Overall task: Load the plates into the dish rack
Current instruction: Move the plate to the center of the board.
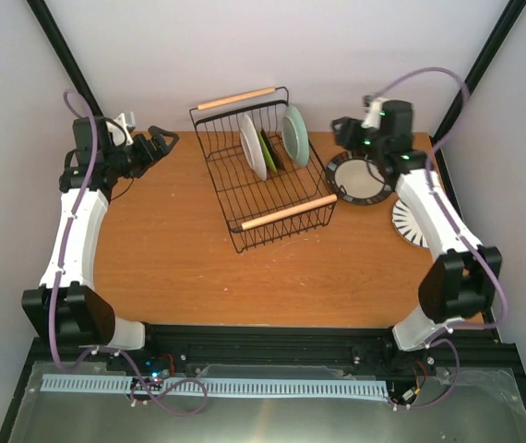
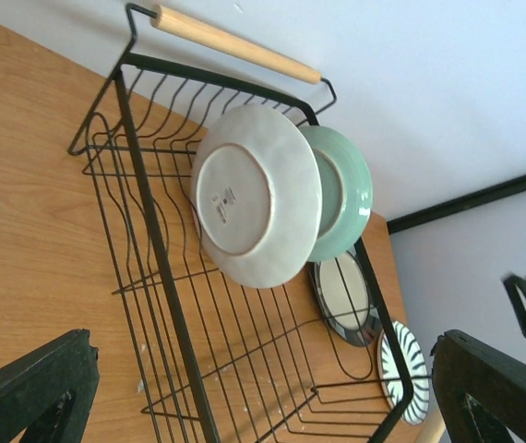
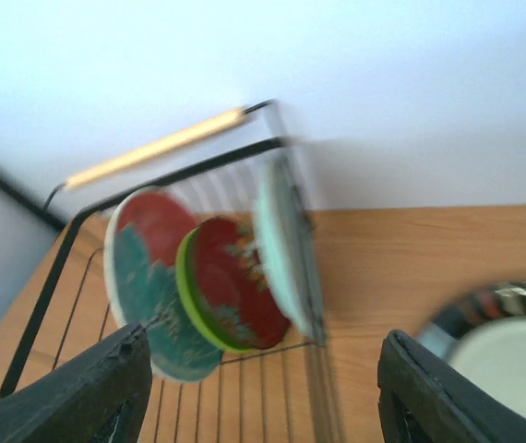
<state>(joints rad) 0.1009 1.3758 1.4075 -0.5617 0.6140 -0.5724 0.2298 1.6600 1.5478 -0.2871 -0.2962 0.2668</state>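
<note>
The dish rack (image 1: pixel 286 212) stands mid-table with plates upright in its far end. In the right wrist view these are a red plate with teal flower (image 3: pixel 148 277), a dark red floral one (image 3: pixel 235 277) against a lime green one (image 3: pixel 187 286), and a mint green one (image 3: pixel 286 249). A black-rimmed cream plate (image 1: pixel 360 178) lies flat to the right of the rack. The striped plate (image 1: pixel 409 223) shows partly under the right arm. My right gripper (image 1: pixel 344 131) hovers open between the rack and the cream plate, holding nothing. My left gripper (image 1: pixel 157 146) is open at the far left.
Walls close in the table on both sides and at the back. The near half of the rack (image 2: pixel 155 231) holds only bare wires. The black-rimmed plate (image 2: pixel 341 295) and the striped plate (image 2: pixel 401 369) lie close beyond the rack's right side.
</note>
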